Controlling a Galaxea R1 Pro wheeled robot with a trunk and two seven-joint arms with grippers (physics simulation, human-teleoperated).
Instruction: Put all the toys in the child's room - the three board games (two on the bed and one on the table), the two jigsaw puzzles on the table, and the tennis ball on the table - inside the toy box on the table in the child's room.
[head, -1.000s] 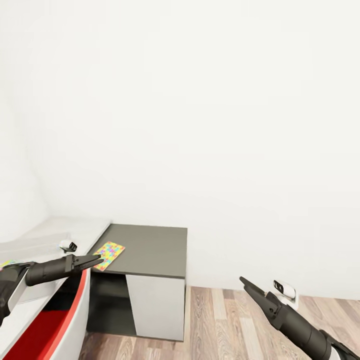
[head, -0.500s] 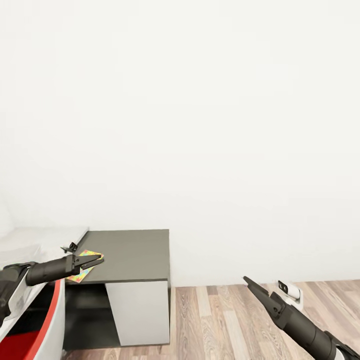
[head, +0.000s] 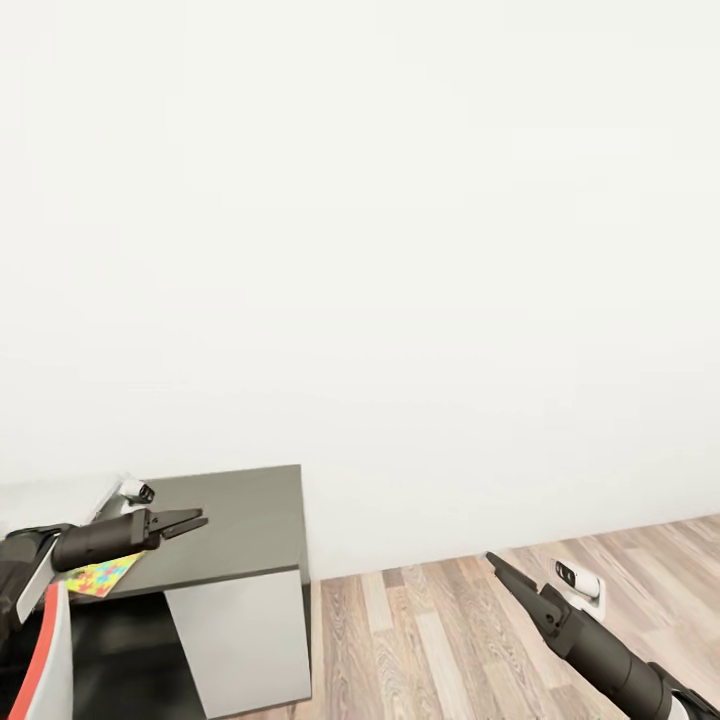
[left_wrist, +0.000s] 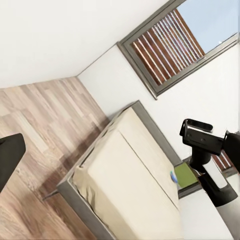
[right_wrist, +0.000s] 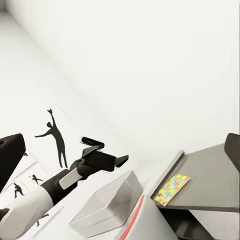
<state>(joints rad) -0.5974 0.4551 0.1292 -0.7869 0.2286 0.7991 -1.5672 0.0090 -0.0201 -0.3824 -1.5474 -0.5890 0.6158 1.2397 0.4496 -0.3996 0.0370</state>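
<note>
One jigsaw puzzle (head: 102, 575) lies flat on the dark-grey lower section of the table (head: 240, 530), near its edge toward the robot; in the head view the left arm crosses in front and covers the square's far corner. The right wrist view shows the same square (right_wrist: 172, 189) whole, on the dark-grey top. Beside that section, on the light grey part of the desk, stands the toy box (right_wrist: 107, 202) — a pale bin with sloping sides, its inside not visible from this angle.

The left gripper (head: 185, 521) hovers above the dark-grey top, fingers slightly parted and holding nothing. The right gripper (head: 497, 564) hangs over the wood-plank floor (head: 450, 640), well apart from the table; its fingers stand wide apart, empty.

The left wrist view takes in the bed (left_wrist: 125, 185) with its cream mattress; something small, blue and green (left_wrist: 182, 176), sits just past its far end — too small to identify. Dancer silhouettes (right_wrist: 55, 137) mark the wall.
</note>
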